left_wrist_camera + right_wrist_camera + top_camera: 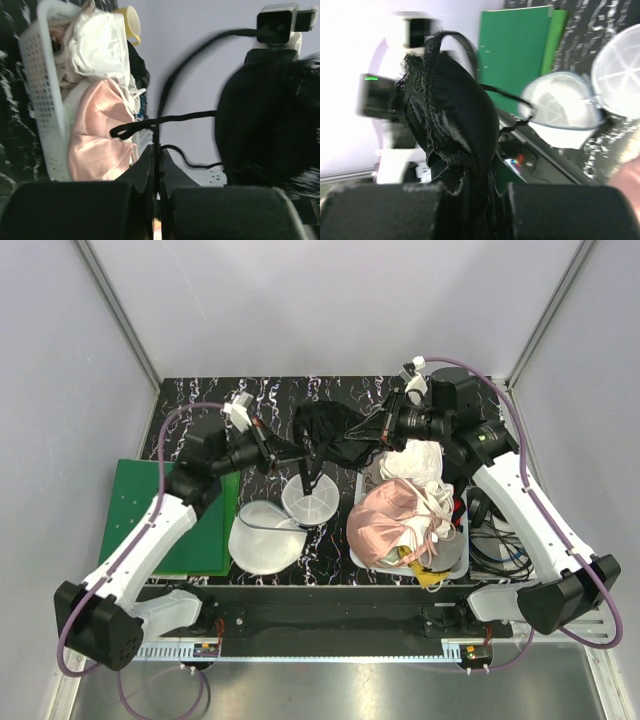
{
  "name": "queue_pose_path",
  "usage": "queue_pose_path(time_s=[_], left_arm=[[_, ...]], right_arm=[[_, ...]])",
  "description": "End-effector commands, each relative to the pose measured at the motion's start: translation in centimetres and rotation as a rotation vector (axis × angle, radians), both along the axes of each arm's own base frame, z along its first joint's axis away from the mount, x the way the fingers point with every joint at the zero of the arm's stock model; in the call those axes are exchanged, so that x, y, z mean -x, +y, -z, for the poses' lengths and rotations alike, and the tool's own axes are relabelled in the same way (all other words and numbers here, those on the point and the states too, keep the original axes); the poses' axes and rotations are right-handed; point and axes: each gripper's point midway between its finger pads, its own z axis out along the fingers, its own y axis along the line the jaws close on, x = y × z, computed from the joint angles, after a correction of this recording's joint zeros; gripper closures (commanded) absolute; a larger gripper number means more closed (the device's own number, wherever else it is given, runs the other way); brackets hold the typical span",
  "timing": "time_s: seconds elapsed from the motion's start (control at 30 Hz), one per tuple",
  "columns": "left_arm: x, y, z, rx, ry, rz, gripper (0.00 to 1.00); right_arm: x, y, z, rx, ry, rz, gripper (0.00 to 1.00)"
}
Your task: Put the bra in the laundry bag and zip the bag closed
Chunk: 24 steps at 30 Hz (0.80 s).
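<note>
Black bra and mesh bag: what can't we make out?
- Top view: small black soft-fabric bra blends into the black marbled table; strap routing unclear.
- Top view: round white mesh laundry bag, zip slider too small.
- Left wrist: bra cup blurred.
- Right wrist: bra fabric covers the right tool at its fingertips; frame edge cuts bag's panel.

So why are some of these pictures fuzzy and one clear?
Top view: sharp and evenly lit, but the bra a soft dark mass. Left wrist view: the near fingers are a dark blur and the bra smears; the basket is clearer. Right wrist view: the left background is washed out white, the bag soft.
</note>
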Motion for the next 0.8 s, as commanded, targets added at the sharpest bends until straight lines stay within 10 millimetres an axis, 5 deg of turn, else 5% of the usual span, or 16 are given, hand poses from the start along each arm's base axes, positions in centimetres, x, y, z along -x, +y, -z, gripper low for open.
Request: queue_pose_path(time_s=[0.0, 0.23, 0.4, 0.77], left_arm=[[1.6, 2.7, -1.5, -0.234, -0.089, -0.026, 1.0], [1.9, 3.6, -5.0, -0.276, -0.157, -0.067, 1.0], [2.1, 1.5, -7.2, -0.263, -0.192, 0.001, 1.0], [1.0, -3.7, -7.9, -0.311, -0.233, 0.103, 1.0]], right_arm=[[-0.8, -1.4, 0.3, 0.122, -0.096, 0.03, 1.0], [-2.4, -1.4, 3.3, 0.316, -0.165, 0.02, 1.0], [-2.7, -0.1, 4.4, 0.375, -0.187, -0.007, 1.0], [-1.3, 3.9, 6.7, 0.343, -0.158, -0.12, 1.0]])
